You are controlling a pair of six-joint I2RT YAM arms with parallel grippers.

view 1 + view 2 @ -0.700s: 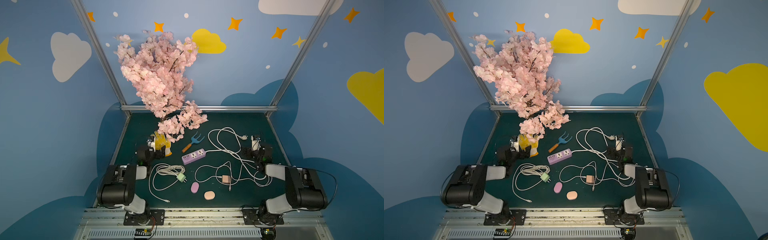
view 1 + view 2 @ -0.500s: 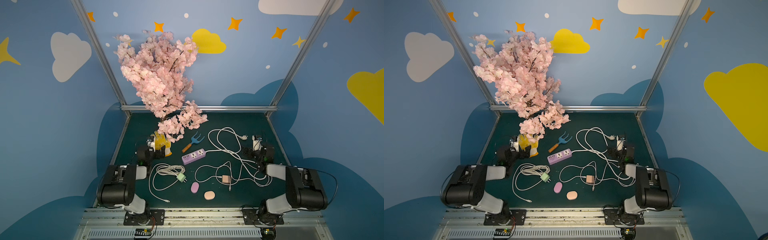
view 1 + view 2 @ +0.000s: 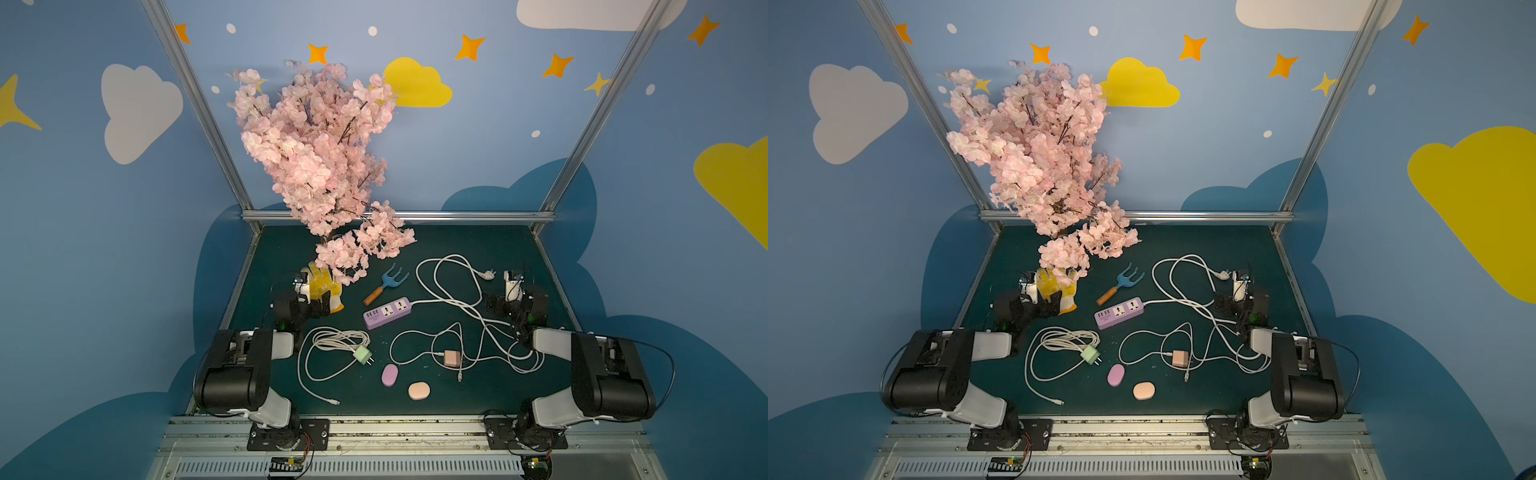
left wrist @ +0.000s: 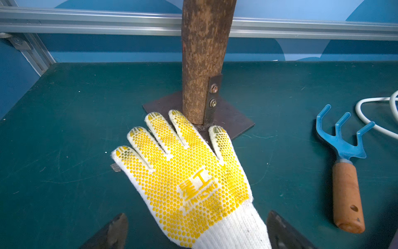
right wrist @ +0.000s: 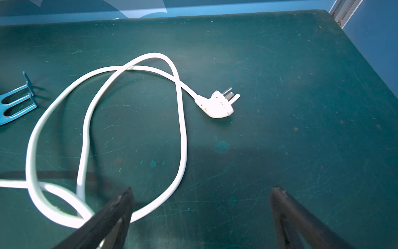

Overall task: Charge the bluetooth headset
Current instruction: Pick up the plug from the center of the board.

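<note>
Left end effector and right end effector are open and empty. Purple earbud case looks light, hard and slippery; pinch its narrow sides.

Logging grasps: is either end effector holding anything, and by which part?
Nothing is held. The left end effector is open over the yellow-dotted white knit glove; the right end effector is open by the thick white power cord.

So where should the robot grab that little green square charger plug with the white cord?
Probably the blocky body of the green square charger plug, coming straight down from above. It lies flat, with metal prongs poking out one end and its white cord leaving the other, so the jaws should close across the two bare sides.
</note>
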